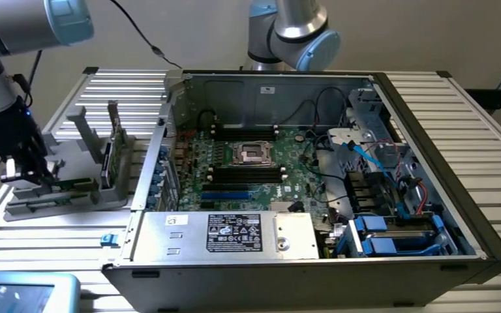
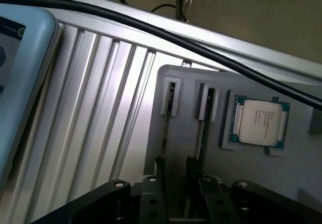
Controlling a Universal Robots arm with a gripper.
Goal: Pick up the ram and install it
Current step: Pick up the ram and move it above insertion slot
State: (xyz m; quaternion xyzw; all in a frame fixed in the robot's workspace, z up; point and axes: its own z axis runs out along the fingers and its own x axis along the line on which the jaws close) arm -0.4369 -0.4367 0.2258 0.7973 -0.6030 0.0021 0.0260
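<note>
Wrist view: claw (image 2: 175,183) spread, empty, low over grey holder (image 2: 241,173) on worktop (image 2: 100,108). Ram (image 2: 200,133) on edge in its slot, second stick (image 2: 166,128) beside. I fear off-centre closing: stick tilts, jams, or neighbour snagged.

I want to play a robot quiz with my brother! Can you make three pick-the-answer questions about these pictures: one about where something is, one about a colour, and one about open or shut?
1. Where are the fingers?
A) over the grey holder
B) deep inside the computer case
C) beside the blue drive trays

2. What colour is the top of the processor chip?
A) red
B) silver
C) yellow

3. How do the fingers stand?
A) shut on a cable
B) shut on the ram
C) open

Answers:
1 A: the holder lies right below them.
2 B: its metal cover looks silver inside a green edge.
3 C: they stand apart in the wrist view.
</note>
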